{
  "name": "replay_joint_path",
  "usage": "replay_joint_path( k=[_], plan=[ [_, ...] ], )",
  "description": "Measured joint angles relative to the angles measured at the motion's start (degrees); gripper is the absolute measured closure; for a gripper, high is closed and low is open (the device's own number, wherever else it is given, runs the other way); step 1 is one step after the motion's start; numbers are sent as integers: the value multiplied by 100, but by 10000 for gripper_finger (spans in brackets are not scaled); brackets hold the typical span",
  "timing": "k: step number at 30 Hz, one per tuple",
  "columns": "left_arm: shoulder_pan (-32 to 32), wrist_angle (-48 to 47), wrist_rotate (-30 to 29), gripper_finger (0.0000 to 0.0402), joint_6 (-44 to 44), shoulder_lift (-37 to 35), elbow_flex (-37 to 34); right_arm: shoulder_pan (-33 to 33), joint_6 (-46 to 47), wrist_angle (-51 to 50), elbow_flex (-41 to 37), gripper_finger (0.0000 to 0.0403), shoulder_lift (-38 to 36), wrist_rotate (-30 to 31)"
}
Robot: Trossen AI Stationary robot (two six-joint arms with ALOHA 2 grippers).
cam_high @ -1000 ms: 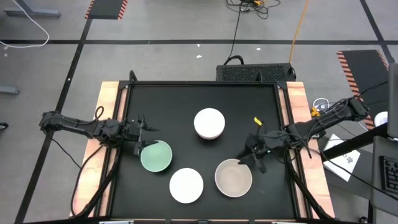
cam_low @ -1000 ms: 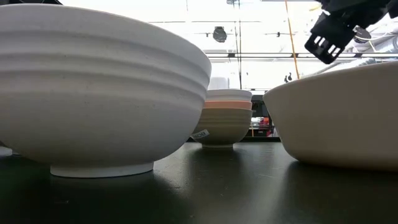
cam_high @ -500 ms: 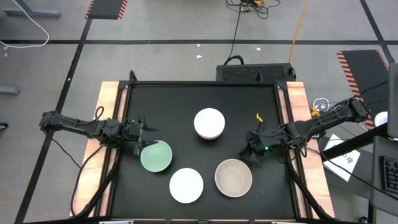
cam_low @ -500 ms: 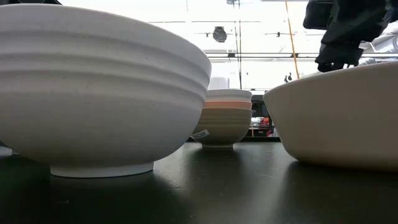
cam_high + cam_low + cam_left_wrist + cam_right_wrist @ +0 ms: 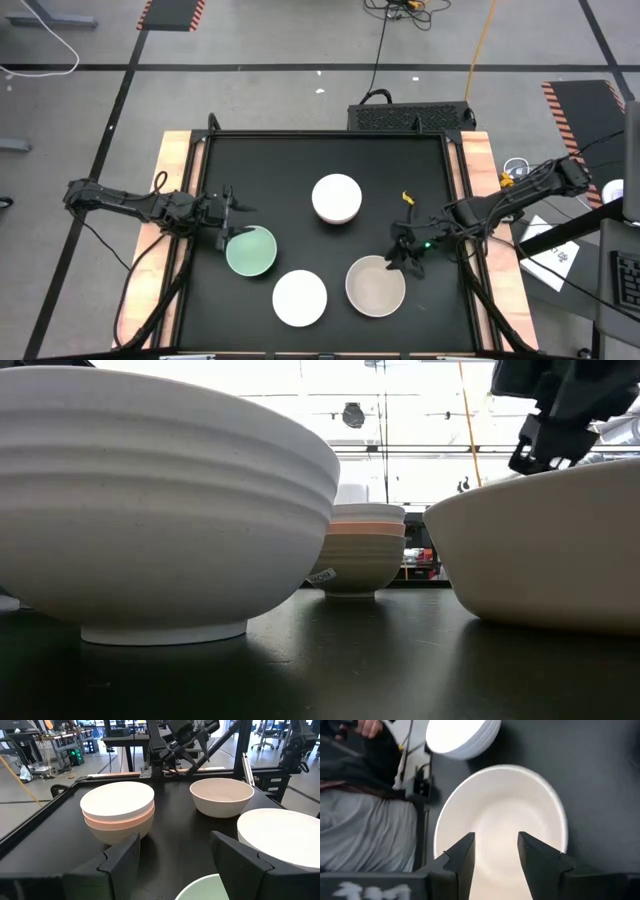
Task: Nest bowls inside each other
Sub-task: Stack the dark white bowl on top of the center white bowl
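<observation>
A stack of three bowls, white on coral on olive-grey, stands mid-table on the olive-grey bowl's foot. A mint bowl, a white bowl and a beige bowl rest on their feet nearer the front edge. My left gripper stands open at the mint bowl's far left rim, its fingers apart from the bowl. My right gripper hangs open over the beige bowl's far right rim, slanting down, just above the rim in the low view.
The bowls stand on a black mat with wooden side edges. A black box sits beyond the far edge. A person stands at the near edge, past the white bowl. Free room lies across the mat's far half.
My right gripper has tipped further down and rolled about its own line, edging over the beige bowl's far right rim. The bowls have not moved.
</observation>
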Motion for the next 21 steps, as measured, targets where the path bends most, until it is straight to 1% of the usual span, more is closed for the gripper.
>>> replay_joint_path(
  k=[4, 7, 10, 13, 17, 21],
  plan=[
    [0, 4, -81, 160, -1, 0, 0, -169, 117, -248, 15, 228, 43, -170],
    [0, -11, -133, 160, 3, 0, 0, -324, 54, -960, 193, 201, 36, -191],
    [0, -17, -155, 160, 1, 0, 0, -477, -85, -1721, 367, 178, 35, 55],
    [0, -44, -155, 160, -3, 0, 0, -579, -23, -1809, 383, 164, 37, 112],
    [0, -95, -157, 160, -2, 0, 0, -601, 42, -1847, 387, 159, 138, -5],
    [0, -95, -177, 160, 28, 0, 0, -604, 137, -1734, 388, 159, 473, -296]
  ],
)
